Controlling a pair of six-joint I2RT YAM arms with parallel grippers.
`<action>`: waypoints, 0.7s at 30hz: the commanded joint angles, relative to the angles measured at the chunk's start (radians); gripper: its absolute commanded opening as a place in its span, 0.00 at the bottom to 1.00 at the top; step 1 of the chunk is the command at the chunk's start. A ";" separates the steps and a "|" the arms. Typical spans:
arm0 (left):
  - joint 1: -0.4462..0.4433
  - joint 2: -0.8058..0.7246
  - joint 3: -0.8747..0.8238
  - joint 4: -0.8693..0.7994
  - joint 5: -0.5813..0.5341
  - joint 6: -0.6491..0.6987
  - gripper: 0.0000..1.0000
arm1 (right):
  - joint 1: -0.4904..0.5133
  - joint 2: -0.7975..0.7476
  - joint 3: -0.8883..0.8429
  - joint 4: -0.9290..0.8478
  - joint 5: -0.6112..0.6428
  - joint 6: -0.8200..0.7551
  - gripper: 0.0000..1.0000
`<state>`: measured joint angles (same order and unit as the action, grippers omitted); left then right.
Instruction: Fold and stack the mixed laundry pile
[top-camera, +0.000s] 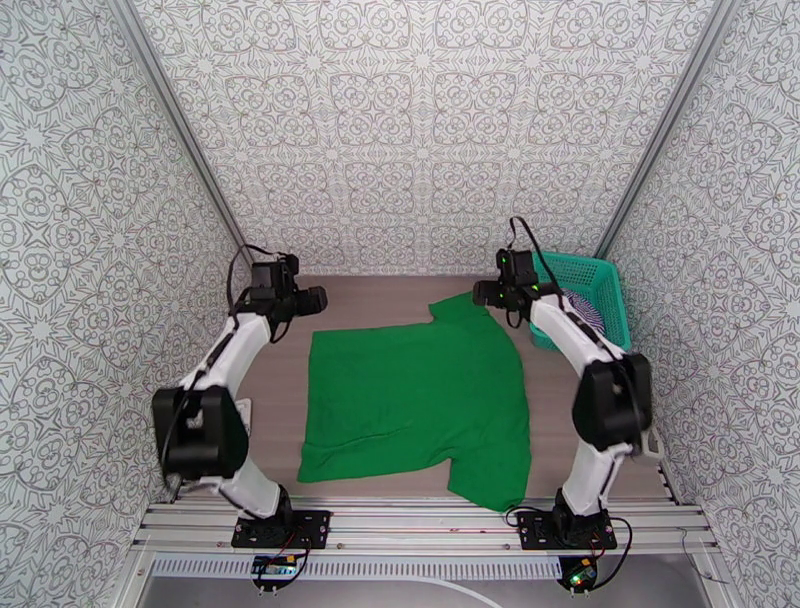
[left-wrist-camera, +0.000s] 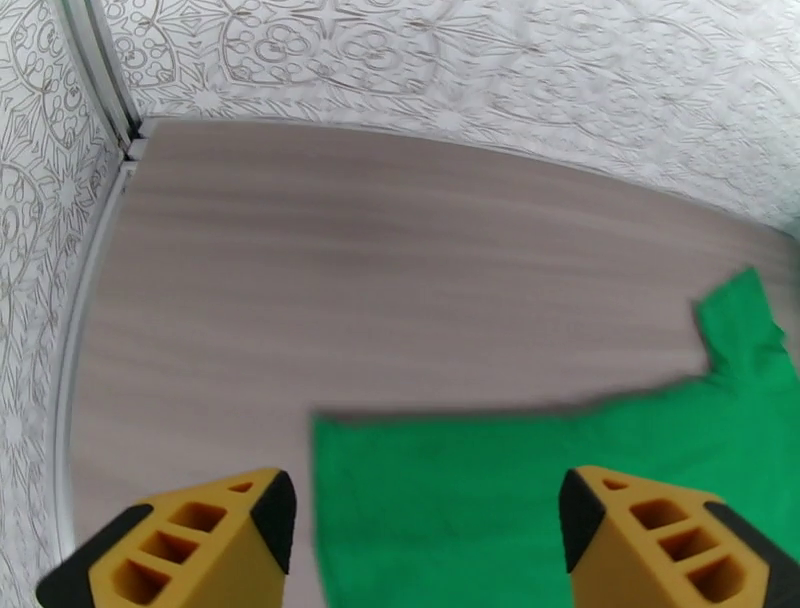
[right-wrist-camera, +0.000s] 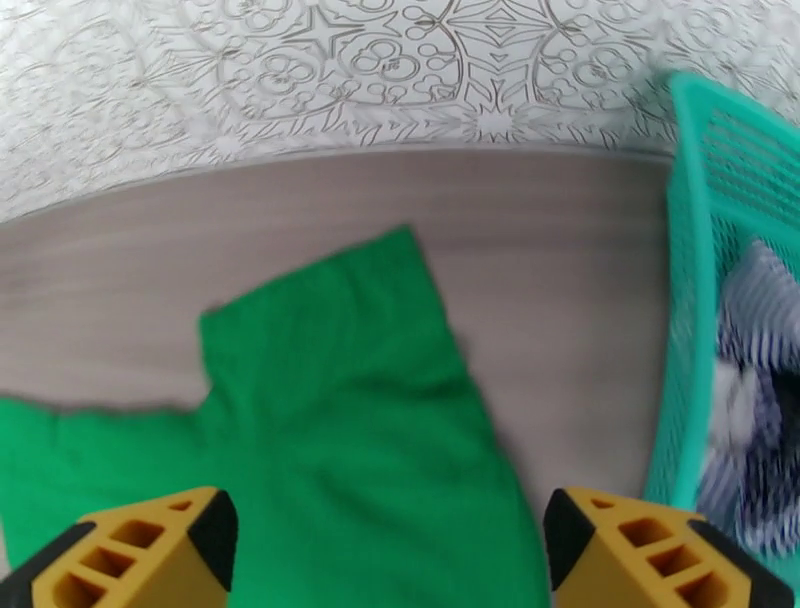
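On the left, my left claw (left-wrist-camera: 428, 520) is hanging wide open and empty just above the far-left corner of the green T-shirt (top-camera: 415, 400). The shirt is lying flat on the desk (top-camera: 380, 300) between my arms, hem toward the left, sleeves toward the right. My right claw (right-wrist-camera: 385, 530) is hovering agape, holding nothing, over the far sleeve. Rightmost, the striped top (right-wrist-camera: 745, 400) is sitting in the teal basket (right-wrist-camera: 690, 300), nearer my right arm.

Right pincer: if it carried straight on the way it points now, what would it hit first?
Most likely the green T-shirt, near its far sleeve: cloth lies between the open right pincer's fingertips. The teal basket sits off to the side. Depth is hard to judge.
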<state>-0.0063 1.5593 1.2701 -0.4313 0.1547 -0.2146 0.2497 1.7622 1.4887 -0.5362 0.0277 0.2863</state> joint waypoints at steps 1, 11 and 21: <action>-0.039 0.019 -0.108 -0.082 0.015 -0.100 0.70 | 0.040 -0.018 -0.141 -0.093 -0.068 0.084 0.81; -0.054 0.264 -0.105 0.041 0.016 -0.235 0.56 | 0.072 0.120 -0.120 -0.123 -0.030 0.118 0.79; 0.008 0.539 0.109 0.050 0.071 -0.353 0.53 | 0.064 0.421 0.195 -0.222 -0.020 0.140 0.79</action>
<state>-0.0254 2.0216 1.3323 -0.4042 0.1955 -0.5030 0.3210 2.1128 1.5929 -0.6968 -0.0078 0.4011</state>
